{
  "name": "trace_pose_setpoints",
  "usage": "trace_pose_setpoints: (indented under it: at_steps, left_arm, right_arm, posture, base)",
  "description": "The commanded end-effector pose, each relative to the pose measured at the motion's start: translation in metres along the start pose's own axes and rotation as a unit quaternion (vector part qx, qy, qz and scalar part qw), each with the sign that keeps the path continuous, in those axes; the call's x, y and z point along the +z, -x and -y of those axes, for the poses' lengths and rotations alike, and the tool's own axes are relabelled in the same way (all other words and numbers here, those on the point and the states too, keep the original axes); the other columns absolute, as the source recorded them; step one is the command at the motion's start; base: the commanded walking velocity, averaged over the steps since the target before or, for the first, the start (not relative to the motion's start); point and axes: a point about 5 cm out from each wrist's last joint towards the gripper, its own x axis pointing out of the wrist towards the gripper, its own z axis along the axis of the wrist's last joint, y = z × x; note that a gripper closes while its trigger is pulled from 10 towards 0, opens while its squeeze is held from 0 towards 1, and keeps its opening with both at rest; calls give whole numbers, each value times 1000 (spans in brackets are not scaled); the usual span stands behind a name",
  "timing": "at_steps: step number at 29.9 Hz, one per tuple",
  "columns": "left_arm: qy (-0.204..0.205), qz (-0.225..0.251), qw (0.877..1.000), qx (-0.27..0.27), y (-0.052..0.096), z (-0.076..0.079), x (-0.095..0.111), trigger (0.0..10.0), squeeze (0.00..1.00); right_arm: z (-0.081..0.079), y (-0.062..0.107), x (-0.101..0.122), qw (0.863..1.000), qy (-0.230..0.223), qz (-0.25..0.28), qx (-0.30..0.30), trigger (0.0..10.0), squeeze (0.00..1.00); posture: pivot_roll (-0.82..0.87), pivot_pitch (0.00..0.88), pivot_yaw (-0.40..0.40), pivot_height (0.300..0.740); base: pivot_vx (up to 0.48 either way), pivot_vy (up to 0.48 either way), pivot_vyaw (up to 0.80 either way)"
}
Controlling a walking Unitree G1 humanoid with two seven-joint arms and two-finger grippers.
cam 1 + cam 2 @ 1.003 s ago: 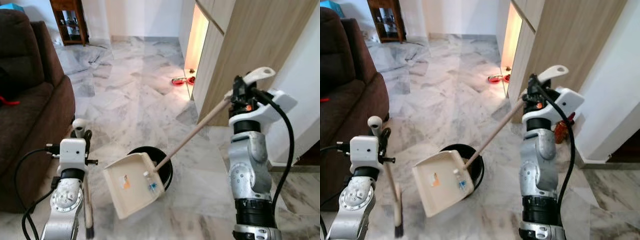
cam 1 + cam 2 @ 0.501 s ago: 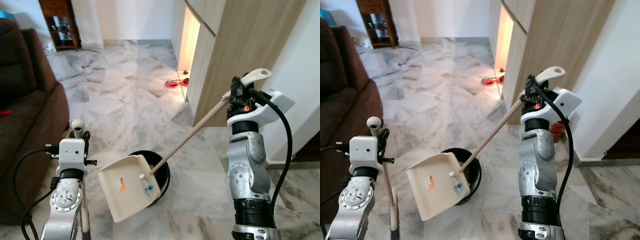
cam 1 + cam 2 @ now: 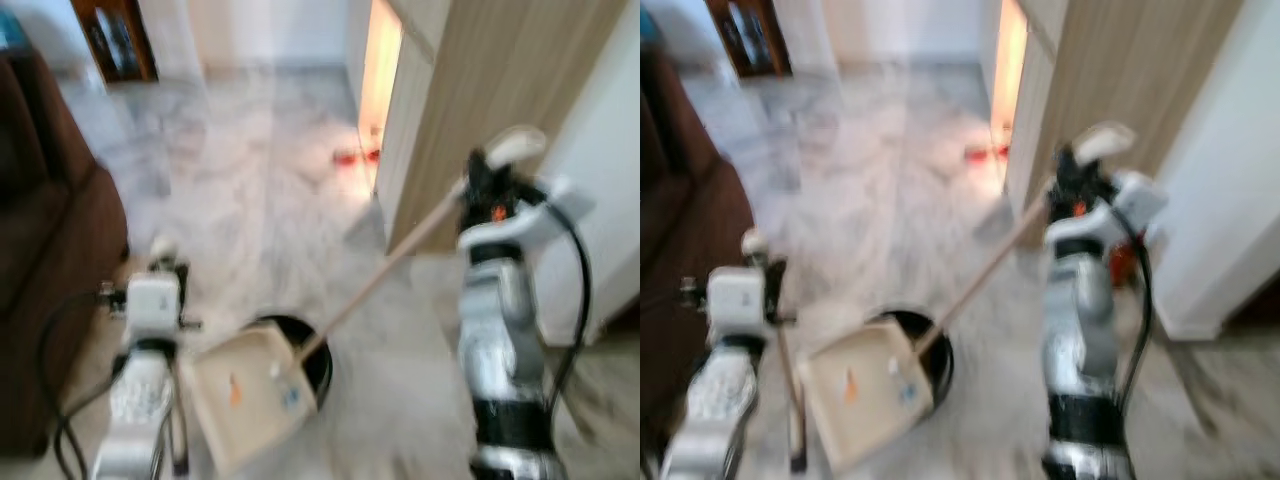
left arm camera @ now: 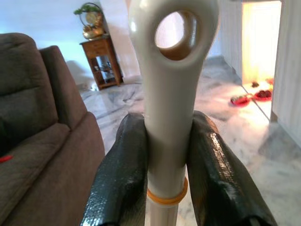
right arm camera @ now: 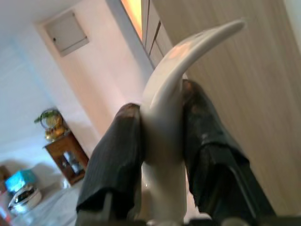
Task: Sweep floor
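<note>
So both head views are pretty smeared, but the layout reads fine. Left gripper has its two black fingers clenched around the cream broom handle, just under the hanging-hole at the top; an orange ring sits on the handle right below the grip. In the head view that broom hangs roughly upright at about 8 o'clock, beside the left arm, with its lower end near the marble floor.

Right gripper is clamped on the curved white end of the dustpan handle. From there, at around 2 o'clock, the wooden pole slants down toward 7 o'clock to the cream dustpan, which is tilted, with small orange and blue bits inside. It overlaps the near edge of a round black bin sitting on the floor.

Brown sofa at 9 o'clock, wood-panelled cabinet at 1 o'clock, red bowls on the floor at its base.
</note>
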Motion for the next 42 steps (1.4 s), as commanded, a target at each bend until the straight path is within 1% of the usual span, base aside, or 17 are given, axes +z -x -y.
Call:
trace_pose_setpoints:
  at_steps: [1, 10, 13, 18, 19, 20, 25, 27, 28, 31, 35, 36, 39, 41, 42]
  left_arm:
    - [-15, 33, 999, 9, -3, -6, 13, 10000, 0]
    - [-15, 34, 999, 8, -3, -6, 13, 10000, 0]
    - [-14, 35, 999, 7, -3, -6, 13, 10000, 0]
    - [-8, 40, 999, 4, -2, -6, 14, 10000, 0]
    - [-8, 39, 999, 5, -3, -5, 14, 10000, 0]
    - [-8, 39, 999, 5, -3, -5, 14, 10000, 0]
    - [-8, 37, 999, 4, -3, -3, 13, 10000, 0]
    - [-8, 38, 999, 4, -3, -3, 13, 10000, 0]
    - [-8, 38, 999, 4, -2, -4, 13, 10000, 0]
    - [-10, 36, 999, 3, -2, -3, 12, 10000, 0]
    - [-12, 36, 999, 1, -1, -3, 11, 10000, 0]
    - [-12, 36, 999, 1, -1, -3, 11, 10000, 0]
    - [-12, 37, 999, 1, -2, -2, 12, 10000, 0]
    - [-12, 37, 999, 0, -1, -2, 11, 10000, 0]
    - [-12, 37, 999, -1, -1, -1, 11, 10000, 0]
  right_arm:
    - [-17, -5, 10, 999, -19, 28, 27, 10000, 0]
    - [-21, -7, 14, 998, -23, 36, 36, 10000, 0]
    - [-30, -9, 20, 997, -29, 47, 49, 10000, 0]
    - [-37, -11, 27, 996, -37, 60, 58, 10000, 0]
    - [-41, -13, 31, 995, -41, 66, 63, 10000, 0]
    - [-41, -13, 31, 995, -41, 66, 63, 10000, 0]
    - [-55, -13, 36, 992, -55, 71, 83, 10000, 0]
    - [-57, -13, 36, 992, -52, 73, 86, 10000, 0]
    - [-62, -11, 36, 992, -36, 76, 98, 10000, 0]
    - [-68, -8, 35, 990, -25, 74, 115, 10000, 0]
    - [-81, -2, 32, 986, -2, 73, 150, 10000, 0]
    - [-81, -2, 32, 986, -2, 73, 150, 10000, 0]
    - [-90, 2, 33, 984, -15, 76, 159, 10000, 0]
    - [-94, 4, 32, 983, -9, 78, 166, 10000, 0]
    - [-98, 7, 32, 981, 1, 82, 176, 10000, 0]
  posture:
    - [31, 0, 3, 740]
    - [29, 0, 4, 740]
    - [33, 0, 3, 740]
    - [35, 0, 2, 740]
    - [33, 0, 2, 740]
    - [33, 0, 2, 740]
    - [32, 0, 1, 740]
    - [32, 0, 1, 740]
    - [33, 0, 0, 740]
    - [32, 0, 1, 740]
    - [32, 0, -1, 740]
    - [32, 0, -1, 740]
    - [33, 0, -2, 740]
    - [33, 0, -2, 740]
    - [33, 0, -2, 740]
  base:
    - [330, 0, 0]
    - [332, 0, 0]
    - [329, 0, 0]
    - [0, 0, 0]
    - [0, 0, 0]
    - [0, 0, 0]
    - [0, 0, 0]
    - [0, 0, 0]
    - [0, 0, 0]
    - [0, 0, 0]
    - [0, 0, 0]
    - [0, 0, 0]
    - [0, 0, 0]
    - [0, 0, 0]
    - [0, 0, 0]
